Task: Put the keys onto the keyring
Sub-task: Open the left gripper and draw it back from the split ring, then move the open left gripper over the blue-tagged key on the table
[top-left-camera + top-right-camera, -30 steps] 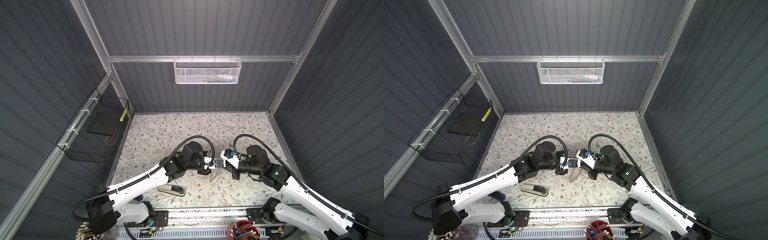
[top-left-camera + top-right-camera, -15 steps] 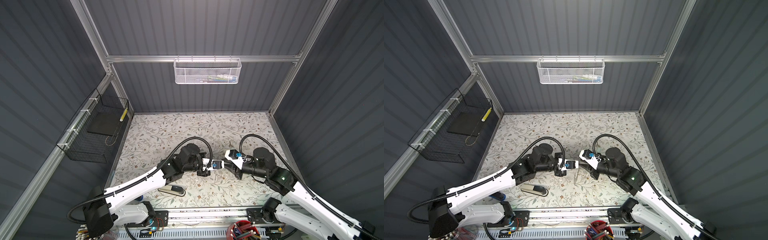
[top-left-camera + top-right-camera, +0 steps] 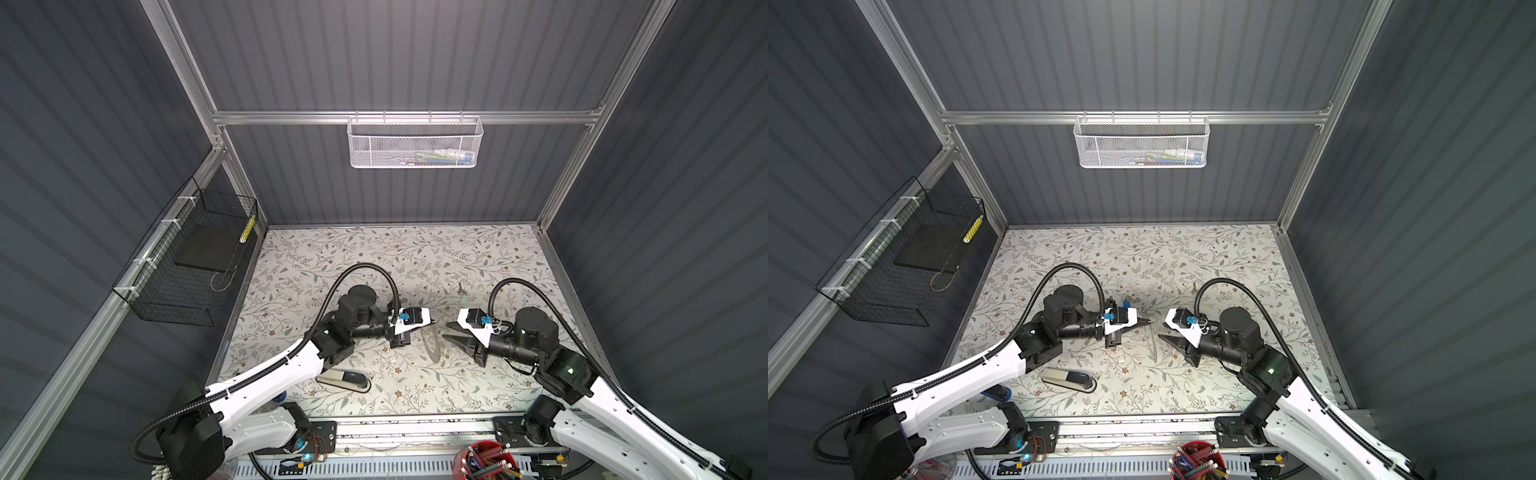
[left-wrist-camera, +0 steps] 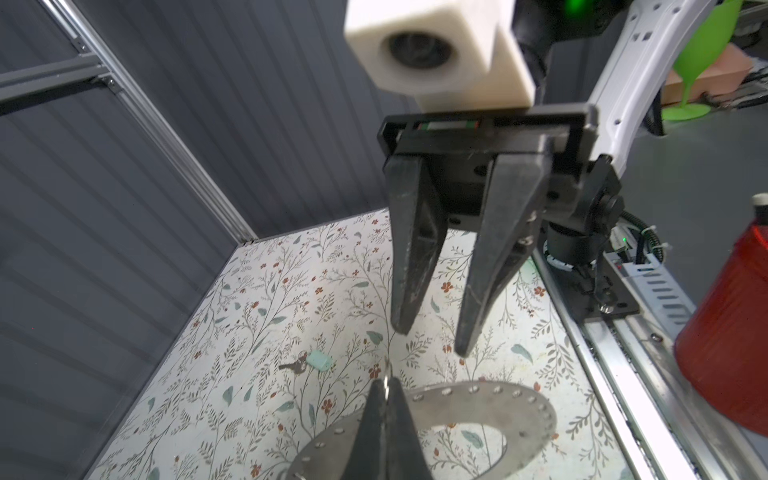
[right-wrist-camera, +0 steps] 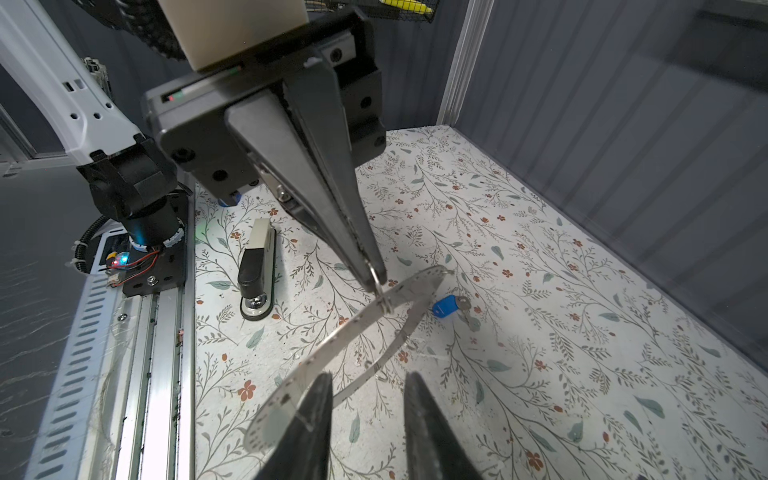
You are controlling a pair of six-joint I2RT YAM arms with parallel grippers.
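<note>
Left gripper (image 5: pixel 376 280): jaws closed, pinching the rim of large thin flat grey metal keyring (image 5: pixel 345 332), hung tilted over floral-patterned mat (image 5: pixel 540 291). Right gripper (image 4: pixel 434 343): jaws apart, empty, facing the left tips, near the ring. Flat on mat beyond ring: small metal key with bright blue tag (image 5: pixel 446 306). Elsewhere on mat: small metal key with pale mint-green tag (image 4: pixel 320 360).

My L arm reaches in from near-left; left gripper (image 3: pixel 431 322) tips pinched tight on the keyring (image 5: pixel 316 361) rim. R arm comes from near-right, right gripper (image 3: pixel 446 331) facing it, fingers (image 4: pixel 478 291) partly apart, empty.
</note>
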